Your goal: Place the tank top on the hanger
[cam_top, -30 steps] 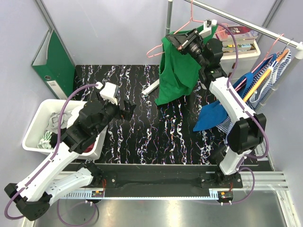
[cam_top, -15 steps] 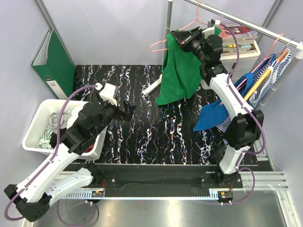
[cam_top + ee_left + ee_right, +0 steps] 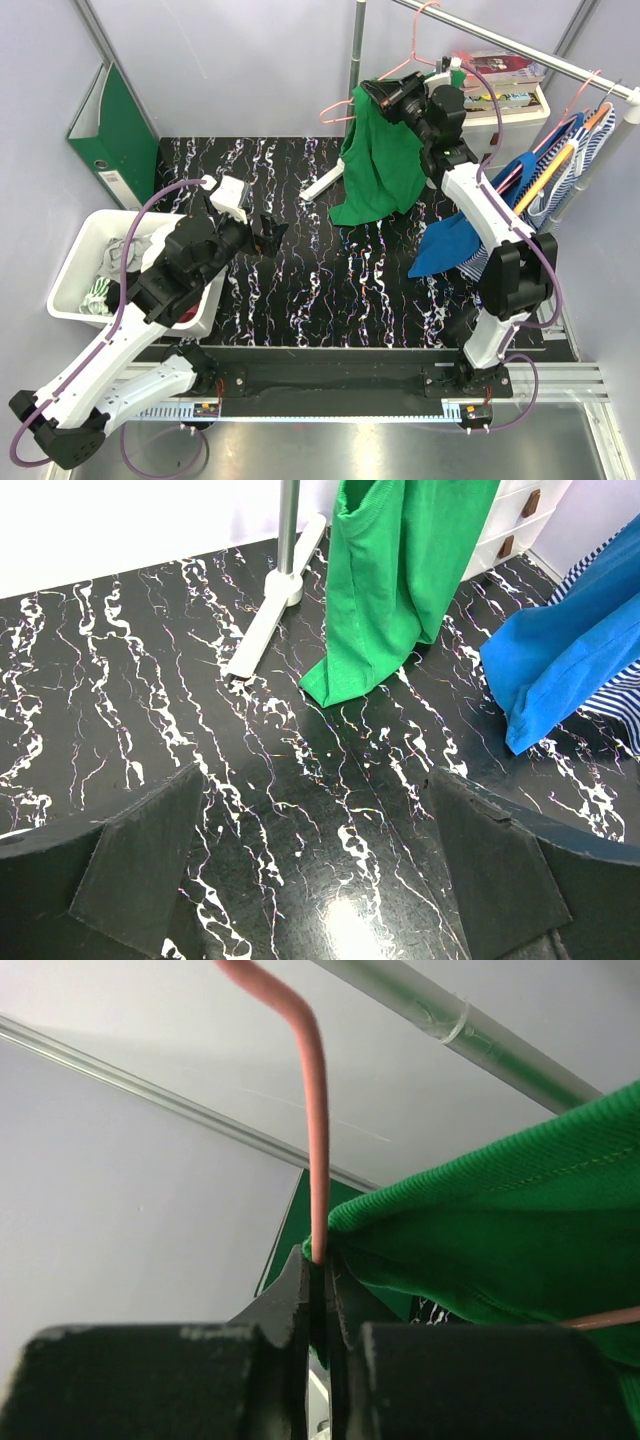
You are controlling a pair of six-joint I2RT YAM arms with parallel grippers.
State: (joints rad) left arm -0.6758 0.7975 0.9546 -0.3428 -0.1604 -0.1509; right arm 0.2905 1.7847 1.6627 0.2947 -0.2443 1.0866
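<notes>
The green tank top (image 3: 380,165) hangs on the pink hanger (image 3: 335,105), held in the air at the back of the table with its hem just above the tabletop. My right gripper (image 3: 380,92) is shut on the hanger's shoulder; in the right wrist view the pink wire (image 3: 318,1140) rises from between the closed fingers (image 3: 322,1270), with the green fabric (image 3: 500,1230) bunched against them. The hook (image 3: 425,15) is up beside the metal rail (image 3: 520,50). My left gripper (image 3: 268,232) hovers high over the table, open and empty (image 3: 320,880), facing the tank top (image 3: 390,570).
A blue garment (image 3: 450,240) and a striped one hang from the rail on the right, the blue one also showing in the left wrist view (image 3: 570,660). The rail's upright and foot (image 3: 320,183) stand behind the top. A white bin (image 3: 75,265) and a green binder (image 3: 115,130) are at the left.
The right arm has lowered the hanger and tank top and moved them a little right, bringing the hook to the rail. The left arm has stayed still.
</notes>
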